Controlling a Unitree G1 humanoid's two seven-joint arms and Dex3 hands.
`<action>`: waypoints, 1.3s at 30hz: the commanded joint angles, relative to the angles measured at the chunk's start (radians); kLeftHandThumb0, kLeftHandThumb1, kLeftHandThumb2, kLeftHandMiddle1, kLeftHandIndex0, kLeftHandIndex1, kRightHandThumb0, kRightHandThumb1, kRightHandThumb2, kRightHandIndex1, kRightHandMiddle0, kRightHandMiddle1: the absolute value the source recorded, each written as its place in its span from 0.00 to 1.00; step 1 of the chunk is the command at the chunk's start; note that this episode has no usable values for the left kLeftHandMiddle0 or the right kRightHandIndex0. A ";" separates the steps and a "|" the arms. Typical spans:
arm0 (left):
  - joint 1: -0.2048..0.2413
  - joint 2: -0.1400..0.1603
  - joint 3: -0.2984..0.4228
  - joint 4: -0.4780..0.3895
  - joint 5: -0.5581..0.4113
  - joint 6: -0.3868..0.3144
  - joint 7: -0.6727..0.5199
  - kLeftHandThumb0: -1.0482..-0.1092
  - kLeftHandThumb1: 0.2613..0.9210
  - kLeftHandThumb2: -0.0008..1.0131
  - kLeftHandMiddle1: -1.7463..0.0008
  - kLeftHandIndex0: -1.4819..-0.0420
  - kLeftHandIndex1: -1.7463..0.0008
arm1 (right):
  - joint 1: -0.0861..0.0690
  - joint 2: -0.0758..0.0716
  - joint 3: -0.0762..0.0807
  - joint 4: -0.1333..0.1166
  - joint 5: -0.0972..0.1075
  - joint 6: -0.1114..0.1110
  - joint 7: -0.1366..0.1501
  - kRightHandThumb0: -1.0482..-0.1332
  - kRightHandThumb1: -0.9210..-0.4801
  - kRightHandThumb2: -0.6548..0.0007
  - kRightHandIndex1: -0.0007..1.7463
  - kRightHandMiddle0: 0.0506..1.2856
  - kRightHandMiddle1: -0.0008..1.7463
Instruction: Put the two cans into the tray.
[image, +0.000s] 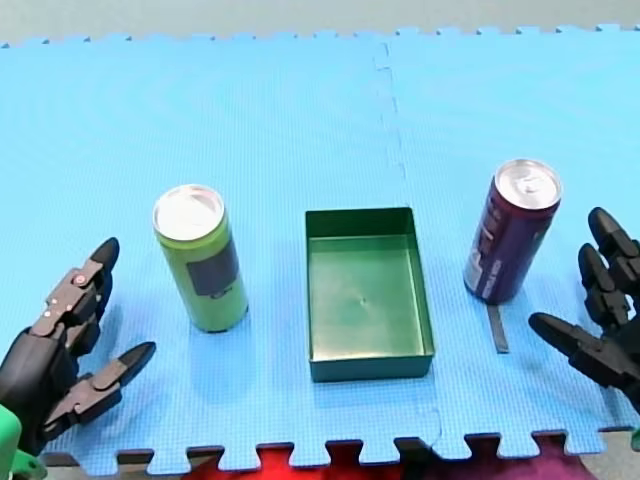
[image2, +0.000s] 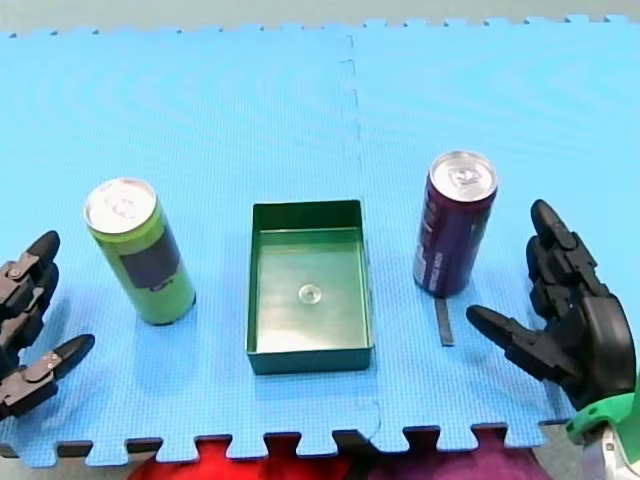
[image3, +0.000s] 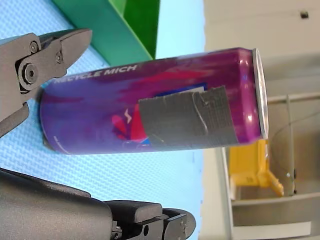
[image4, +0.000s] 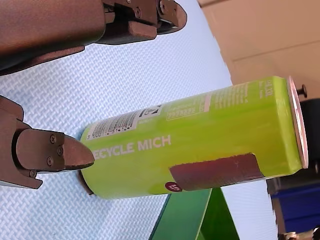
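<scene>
Covering the tabletop, the blue foam mat (image: 200, 100) is soft and seamed, so a tall can nudged near its top seems likelier to tip than to slide. The green tray (image: 370, 368) sits in the middle, empty. Its floor looks a snug fit for two cans, and one lowered off-centre could catch the rim, tilt, or shove the tray aside.

The green can (image: 205, 265) stands upright to the tray's left and the purple can (image: 508, 245) upright to its right. Both are apart from the tray and neither is inside yet.

The left hand (image: 60, 360) is near the mat's front edge, beside the green can but clear of it, unclenched and holding nothing. The right hand (image2: 565, 325) is also empty and unclenched, just beside the purple can without touching it. If either hand closes unevenly, with one finger landing first, it would probably knock its can over. Smooth metal could also slip from a loose grip.

A grey tape strip (image: 497, 328) lies on the mat at the purple can's foot and might snag a dragged base.
</scene>
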 joint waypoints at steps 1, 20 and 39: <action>0.003 0.004 -0.001 -0.007 0.000 0.005 0.003 0.00 1.00 0.29 1.00 0.95 1.00 | -0.002 -0.001 -0.005 -0.002 0.005 -0.006 -0.002 0.00 0.60 1.00 0.00 0.10 0.00; 0.006 0.005 -0.007 -0.020 0.017 0.018 0.035 0.00 1.00 0.30 1.00 0.95 1.00 | 0.000 -0.001 0.003 -0.017 -0.009 0.009 -0.041 0.00 0.56 0.99 0.00 0.09 0.00; 0.006 0.009 -0.006 -0.015 0.013 0.009 0.024 0.00 1.00 0.31 1.00 0.95 1.00 | -0.048 -0.002 0.022 0.020 -0.044 0.017 -0.073 0.00 0.51 0.99 0.00 0.07 0.00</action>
